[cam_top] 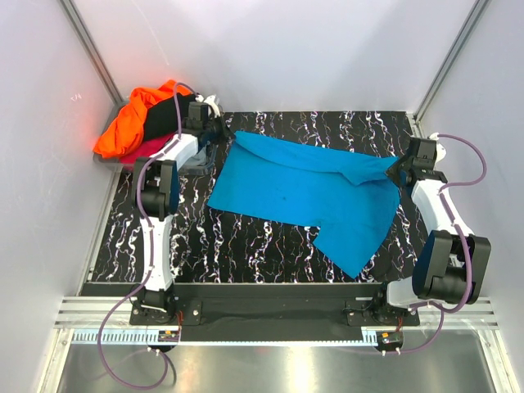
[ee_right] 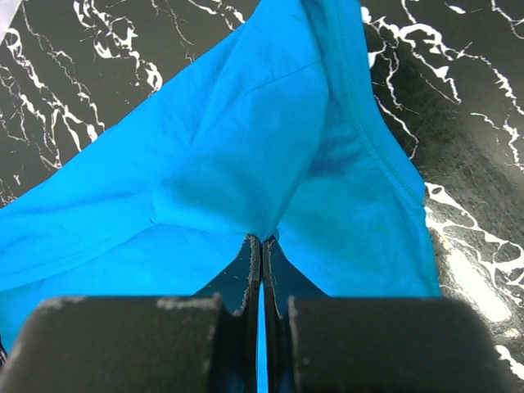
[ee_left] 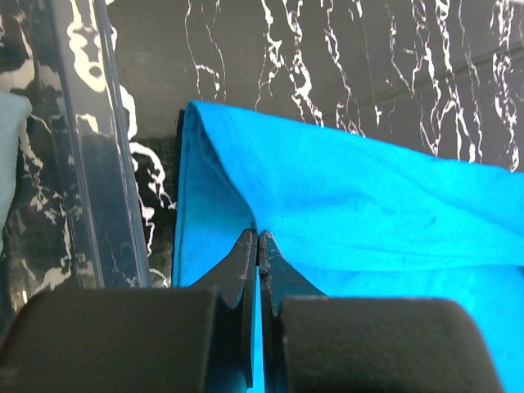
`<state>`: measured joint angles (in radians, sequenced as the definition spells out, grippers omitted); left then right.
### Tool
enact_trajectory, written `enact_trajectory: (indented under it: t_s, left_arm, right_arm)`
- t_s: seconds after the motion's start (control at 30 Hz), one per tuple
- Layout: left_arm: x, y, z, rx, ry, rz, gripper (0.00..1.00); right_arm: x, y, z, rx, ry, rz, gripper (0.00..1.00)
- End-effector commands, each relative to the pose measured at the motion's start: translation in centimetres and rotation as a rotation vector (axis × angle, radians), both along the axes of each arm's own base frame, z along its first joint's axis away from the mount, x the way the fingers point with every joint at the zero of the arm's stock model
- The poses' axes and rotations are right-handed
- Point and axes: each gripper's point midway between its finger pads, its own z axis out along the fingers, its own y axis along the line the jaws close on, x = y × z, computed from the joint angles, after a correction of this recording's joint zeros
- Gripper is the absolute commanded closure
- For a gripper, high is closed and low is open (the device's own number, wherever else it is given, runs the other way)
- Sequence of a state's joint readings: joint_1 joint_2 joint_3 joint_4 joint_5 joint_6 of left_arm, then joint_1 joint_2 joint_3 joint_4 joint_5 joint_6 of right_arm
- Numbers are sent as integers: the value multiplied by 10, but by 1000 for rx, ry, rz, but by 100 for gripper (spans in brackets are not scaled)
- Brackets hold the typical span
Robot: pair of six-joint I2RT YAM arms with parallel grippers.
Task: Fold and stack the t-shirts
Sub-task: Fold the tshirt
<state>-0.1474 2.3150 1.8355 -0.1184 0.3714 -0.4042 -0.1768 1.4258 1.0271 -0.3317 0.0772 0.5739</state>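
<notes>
1. The black, white-veined marble-patterned table top (cam_top: 246,246) bears everything. Its middle appears to serve as the folding area, judging by how the cloth is spread there.

2. The bright turquoise-blue cloth t-shirt (cam_top: 303,192) is laid across the middle of the table, from far left to near right. Its far edge is drawn into a line between the two arms, and one part trails toward the near right. It is probably held at two points so that it can be spread flat or folded over.

3. The other t-shirts, one orange (cam_top: 123,127), one black (cam_top: 160,119) and one crimson-pink (cam_top: 155,147), are heaped at the far left corner, apparently waiting. They lie just beyond the turquoise shirt's left end. The clear plastic bin (ee_left: 86,147) is seen beside that end; how the heap sits in it cannot be told.

4. The left gripper (ee_left: 258,237) is clenched on the shirt's far left corner. A ridge of cloth is pinched at the very tips of the jaws and fans away from them.

5. The right gripper (ee_right: 262,241) is likewise clamped on the shirt at its right end. The fabric is gathered into the closed tips, with the hem running off to the right.
</notes>
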Motion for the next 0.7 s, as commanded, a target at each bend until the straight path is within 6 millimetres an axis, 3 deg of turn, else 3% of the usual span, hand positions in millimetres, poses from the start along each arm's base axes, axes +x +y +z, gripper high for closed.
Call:
enact_trajectory:
  t_s: [0.0,0.1,0.23,0.33,0.47,0.53,0.57,0.67]
  left_arm:
    - [-7,25,5,61,4,27,100]
    - [-8,31,1,85,15,41,98]
    - [-14,36,-3,114,29,52,83]
    - [-21,39,12,124,9,59,69]
    - [-32,40,33,121,-13,70,59]
    - [-35,38,50,112,-49,72,57]
    - [-35,36,54,106,-55,71,57]
    - [-29,24,64,64,-69,37,59]
  right_arm:
    - [2,-10,7,-36,-17,-33,100]
    - [3,-10,7,-43,-14,-27,100]
    - [-6,-12,2,-60,33,-21,94]
    - [-28,-13,-7,-61,138,-38,75]
    - [-48,-23,-5,-115,187,-81,52]
    - [-37,-32,-3,-152,180,-79,46]
    - [-23,-35,10,-167,150,-69,42]
    - [15,-38,16,-164,132,-38,41]
